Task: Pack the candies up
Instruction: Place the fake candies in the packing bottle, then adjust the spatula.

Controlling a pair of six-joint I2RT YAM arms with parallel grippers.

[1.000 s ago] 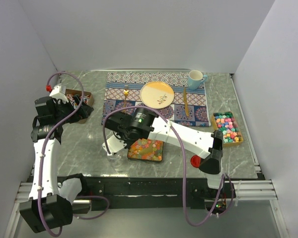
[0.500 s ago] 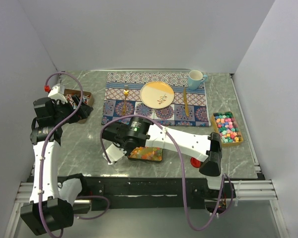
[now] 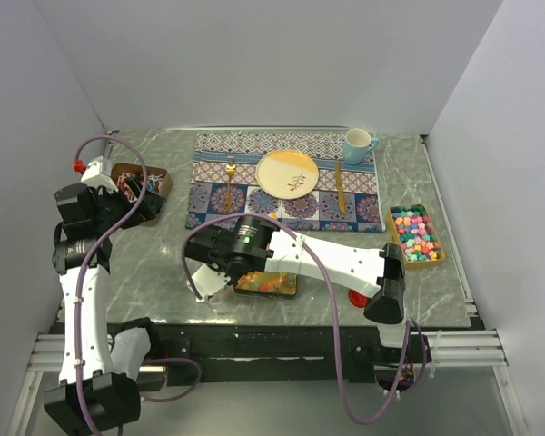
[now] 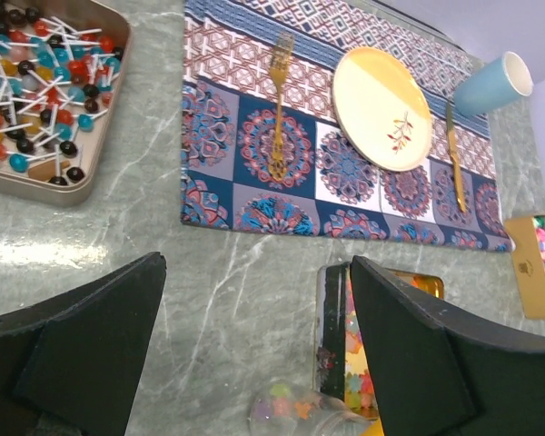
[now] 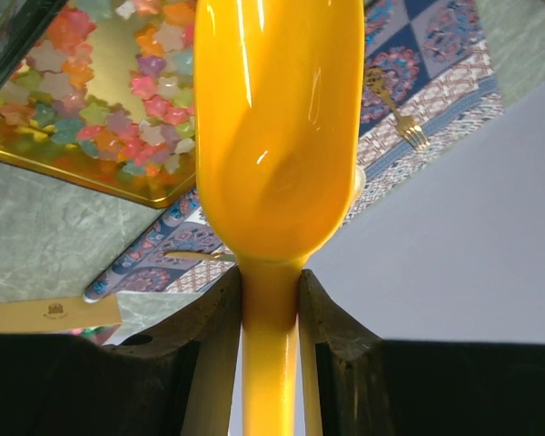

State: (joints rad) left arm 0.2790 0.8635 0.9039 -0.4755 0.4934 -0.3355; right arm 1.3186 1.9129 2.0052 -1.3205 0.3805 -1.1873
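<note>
Two grippers: right gripper (image 5: 271,300) pinches yellow scoop (image 5: 277,127) by handle, left gripper (image 4: 256,272) spread wide.

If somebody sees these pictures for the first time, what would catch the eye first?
First comes the glossy yellow scoop, which fills the right wrist view. Its handle is clamped in the right gripper, by a gold tray of pastel candies. Next come the patterned placemat at the back of the table, with a yellow plate on it, and the lollipop tray at the far left.
</note>
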